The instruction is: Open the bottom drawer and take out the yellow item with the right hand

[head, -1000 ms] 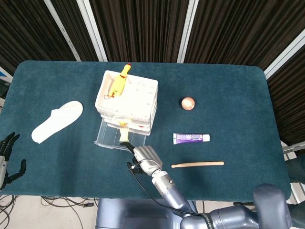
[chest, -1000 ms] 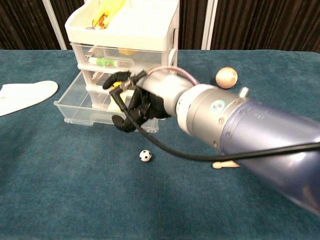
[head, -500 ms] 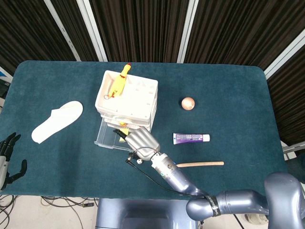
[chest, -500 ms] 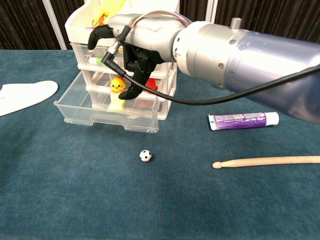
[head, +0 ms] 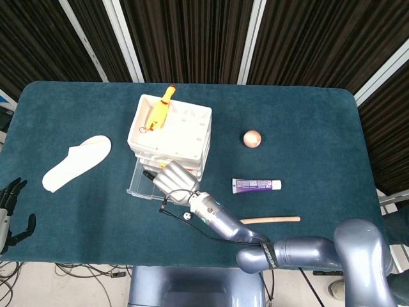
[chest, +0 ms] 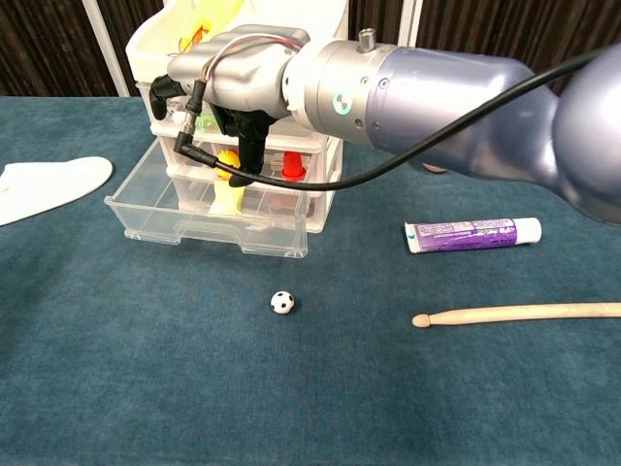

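Reaching: right hand [chest: 238,87] hovers over the pulled-out bottom drawer [chest: 209,221], fingers curled down toward the yellow duck [chest: 228,165]; whether they touch it cannot be told.
Nearest: small football [chest: 281,302] at 6 o'clock of the drawer; drumstick [chest: 519,313] at 4 o'clock.
Middle: tube [chest: 473,233] at 3 o'clock, print unreadable.
Duck: upright in the drawer, beside a red piece [chest: 293,165].
Left hand [head: 9,211]: idle at the table [head: 319,128] edge, spread, empty.
Far: rubber chicken [head: 160,110] atop the drawer unit [head: 185,131]; slipper [head: 75,161] at 9 o'clock.

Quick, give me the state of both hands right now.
Left hand: open, holding nothing, at the table edge.
Right hand: over the open bottom drawer by the yellow duck; grip cannot be told.
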You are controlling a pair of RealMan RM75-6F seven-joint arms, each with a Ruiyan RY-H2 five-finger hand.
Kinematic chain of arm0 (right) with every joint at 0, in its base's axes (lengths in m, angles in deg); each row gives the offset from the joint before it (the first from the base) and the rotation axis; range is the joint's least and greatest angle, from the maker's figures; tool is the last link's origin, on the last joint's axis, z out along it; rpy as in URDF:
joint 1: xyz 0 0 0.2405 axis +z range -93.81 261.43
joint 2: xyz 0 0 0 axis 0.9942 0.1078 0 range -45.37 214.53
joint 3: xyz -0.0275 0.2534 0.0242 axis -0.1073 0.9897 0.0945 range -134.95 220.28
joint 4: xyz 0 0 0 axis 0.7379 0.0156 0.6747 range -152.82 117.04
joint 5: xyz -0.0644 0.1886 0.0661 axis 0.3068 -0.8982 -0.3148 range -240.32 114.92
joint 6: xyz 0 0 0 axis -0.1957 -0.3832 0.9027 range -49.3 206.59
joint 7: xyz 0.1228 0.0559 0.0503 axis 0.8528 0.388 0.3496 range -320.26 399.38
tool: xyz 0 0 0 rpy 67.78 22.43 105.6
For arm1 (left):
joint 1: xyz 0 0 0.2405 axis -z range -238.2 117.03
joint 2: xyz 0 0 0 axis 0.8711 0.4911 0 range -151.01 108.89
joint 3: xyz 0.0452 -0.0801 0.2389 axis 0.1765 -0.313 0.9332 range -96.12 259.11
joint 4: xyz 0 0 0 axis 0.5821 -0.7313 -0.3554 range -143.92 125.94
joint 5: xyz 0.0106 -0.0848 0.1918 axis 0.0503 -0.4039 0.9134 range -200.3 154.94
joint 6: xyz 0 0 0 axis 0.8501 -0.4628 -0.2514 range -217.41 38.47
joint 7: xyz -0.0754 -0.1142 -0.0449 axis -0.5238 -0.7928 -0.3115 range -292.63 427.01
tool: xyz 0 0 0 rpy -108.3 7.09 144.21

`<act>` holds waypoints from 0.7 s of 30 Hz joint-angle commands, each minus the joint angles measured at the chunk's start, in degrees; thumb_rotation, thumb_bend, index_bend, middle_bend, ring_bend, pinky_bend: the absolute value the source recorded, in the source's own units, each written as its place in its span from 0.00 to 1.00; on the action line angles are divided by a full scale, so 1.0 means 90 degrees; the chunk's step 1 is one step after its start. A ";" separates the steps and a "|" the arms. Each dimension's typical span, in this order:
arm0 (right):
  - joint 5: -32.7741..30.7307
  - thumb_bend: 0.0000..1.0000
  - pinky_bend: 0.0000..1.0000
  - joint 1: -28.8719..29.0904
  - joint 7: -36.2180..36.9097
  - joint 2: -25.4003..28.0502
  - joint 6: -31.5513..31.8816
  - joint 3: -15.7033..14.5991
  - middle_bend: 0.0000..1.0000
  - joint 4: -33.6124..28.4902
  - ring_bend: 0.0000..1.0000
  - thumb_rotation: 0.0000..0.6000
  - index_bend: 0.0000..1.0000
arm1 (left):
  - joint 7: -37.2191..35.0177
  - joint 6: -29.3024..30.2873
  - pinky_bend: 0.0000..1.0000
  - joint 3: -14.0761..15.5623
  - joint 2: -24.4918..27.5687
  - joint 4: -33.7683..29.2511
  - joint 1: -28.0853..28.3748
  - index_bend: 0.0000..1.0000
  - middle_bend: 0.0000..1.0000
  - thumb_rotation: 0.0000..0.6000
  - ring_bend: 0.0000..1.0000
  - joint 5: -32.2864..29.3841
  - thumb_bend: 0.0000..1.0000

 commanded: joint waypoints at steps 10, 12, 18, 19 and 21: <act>0.0016 0.26 1.00 0.0610 -0.0332 -0.0087 -0.0580 -0.0403 1.00 0.0866 1.00 1.00 0.23 | -0.0006 -0.0021 0.00 -0.0010 0.0016 -0.0016 0.0005 0.02 0.00 1.00 0.00 -0.0037 0.51; 0.0012 0.26 1.00 0.0689 -0.0373 -0.0072 -0.0690 -0.0482 1.00 0.0966 1.00 1.00 0.25 | -0.0001 -0.0028 0.00 -0.0009 0.0015 -0.0015 0.0006 0.02 0.00 1.00 0.00 -0.0045 0.51; 0.0125 0.26 1.00 0.0847 -0.0337 -0.0090 -0.0874 -0.0646 1.00 0.1211 1.00 1.00 0.28 | 0.0026 -0.0052 0.00 -0.0008 0.0015 -0.0019 0.0013 0.01 0.00 1.00 0.00 -0.0065 0.51; 0.0137 0.26 1.00 0.0862 -0.0329 -0.0103 -0.0881 -0.0659 1.00 0.1253 1.00 1.00 0.29 | 0.0032 -0.0058 0.00 -0.0006 0.0016 -0.0019 0.0014 0.01 0.00 1.00 0.00 -0.0069 0.51; 0.0147 0.26 1.00 0.0893 -0.0301 -0.0128 -0.0908 -0.0689 1.00 0.1337 1.00 1.00 0.29 | 0.0035 -0.0057 0.00 -0.0007 0.0017 -0.0025 0.0014 0.01 0.00 1.00 0.00 -0.0072 0.51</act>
